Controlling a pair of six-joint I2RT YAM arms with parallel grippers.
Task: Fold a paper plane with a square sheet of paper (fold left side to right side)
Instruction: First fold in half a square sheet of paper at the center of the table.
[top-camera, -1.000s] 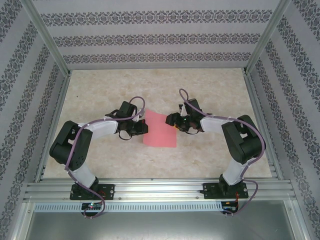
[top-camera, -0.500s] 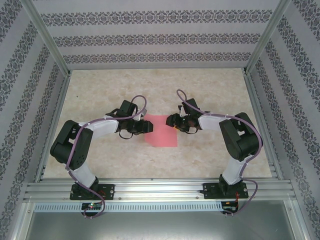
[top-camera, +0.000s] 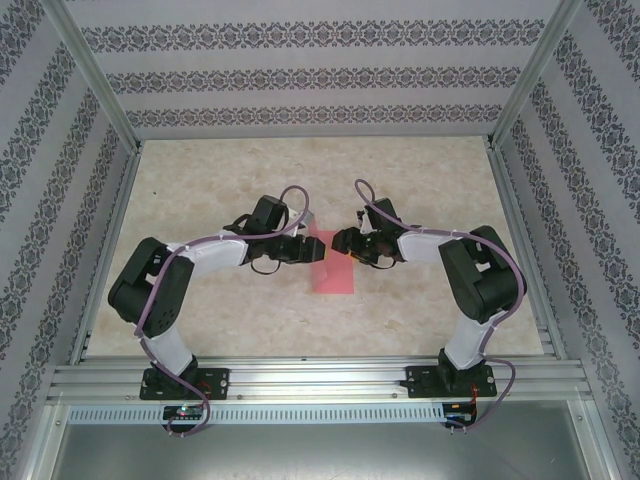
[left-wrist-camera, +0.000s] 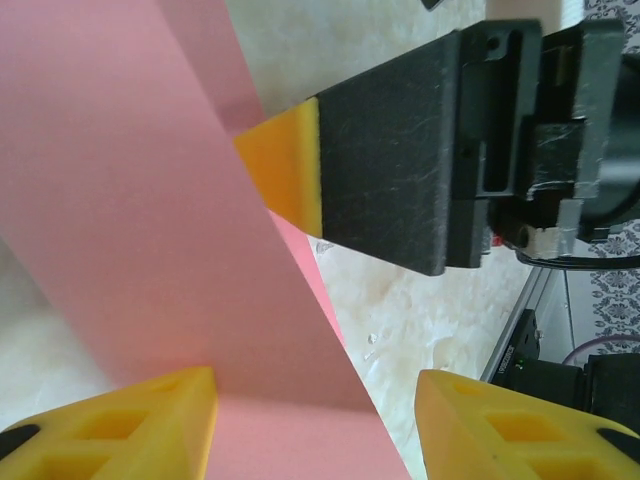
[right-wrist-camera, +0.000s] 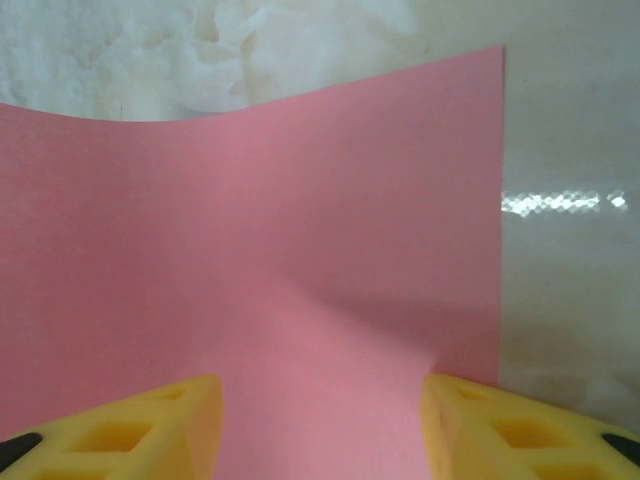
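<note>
Left wrist, left gripper (left-wrist-camera: 312, 430) jaws spread wide — square sheet of paper (left-wrist-camera: 120, 200) between (unclamped), right gripper (right-wrist-camera: 322, 425) jaws likewise.

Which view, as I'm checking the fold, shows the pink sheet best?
Right wrist: the sheet spreads wide, its curling far edge and corner visible. Top external shows a small strip; left wrist shows a raised flap close.

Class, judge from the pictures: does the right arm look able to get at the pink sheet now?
Likely yes. The right tool sits at the right edge of the square sheet of paper, which runs between its open yellow fingers. The left tool is near but not in the way.
</note>
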